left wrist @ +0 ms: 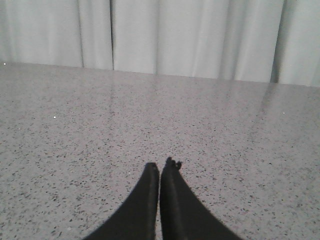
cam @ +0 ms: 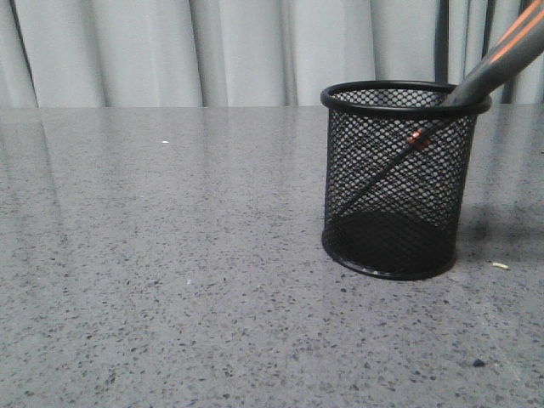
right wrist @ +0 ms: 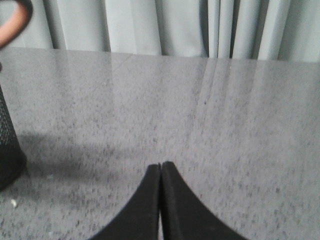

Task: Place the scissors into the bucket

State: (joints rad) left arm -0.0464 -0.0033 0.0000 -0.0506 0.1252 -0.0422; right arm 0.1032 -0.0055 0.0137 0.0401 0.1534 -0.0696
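Scissors [cam: 476, 85] tilted in bucket [cam: 397, 183], handles past rim; left pincer [left wrist: 160, 167], right pincer [right wrist: 160, 166] closed, empty.

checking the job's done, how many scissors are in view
1: the scissors stand blades-down inside the bucket, handles leaning over its rim. No others show.
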